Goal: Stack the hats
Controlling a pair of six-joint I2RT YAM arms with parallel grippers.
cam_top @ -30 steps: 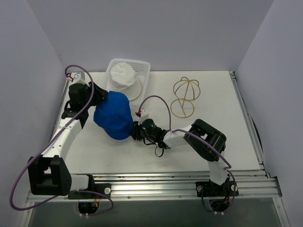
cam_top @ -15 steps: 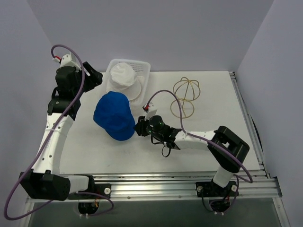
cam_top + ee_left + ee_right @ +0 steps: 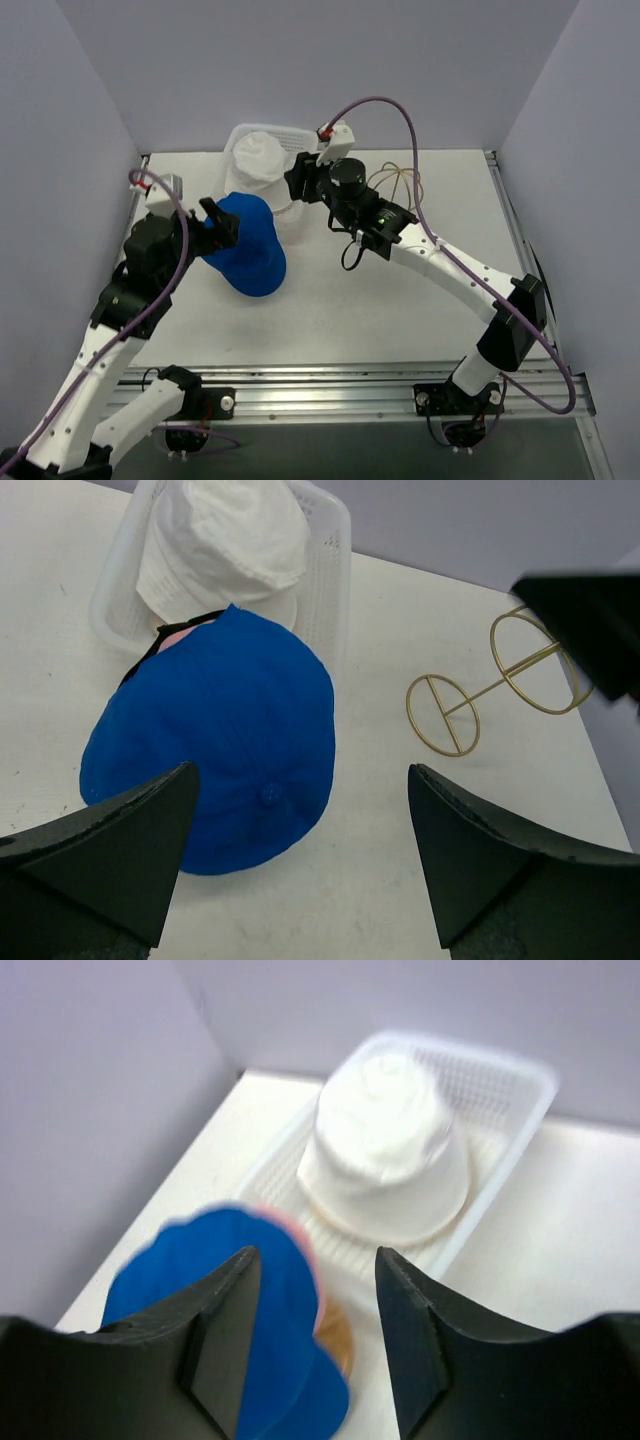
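Note:
A royal blue cap (image 3: 245, 255) lies on the table in front of the basket. It also shows in the left wrist view (image 3: 220, 740) and the right wrist view (image 3: 230, 1290). A pink edge (image 3: 305, 1260) peeks from under it; the rest of the pink cap is hidden. An off-white floppy hat (image 3: 262, 158) sits in the white mesh basket (image 3: 303, 148), also seen by the left wrist (image 3: 225, 545) and the right wrist (image 3: 390, 1150). My left gripper (image 3: 218, 222) (image 3: 302, 770) is open and empty above the blue cap's left side. My right gripper (image 3: 298, 180) (image 3: 318, 1255) is open and empty, raised over the basket's near edge.
A gold wire dome frame (image 3: 500, 675) lies right of the basket, partly behind my right arm in the top view (image 3: 398, 185). Purple walls close in the back and both sides. A tan patch (image 3: 335, 1340) shows beside the blue cap.
My right gripper has lifted from the table beside the blue cap up to the basket's edge. My left arm has risen over the cap. The cap stayed put.

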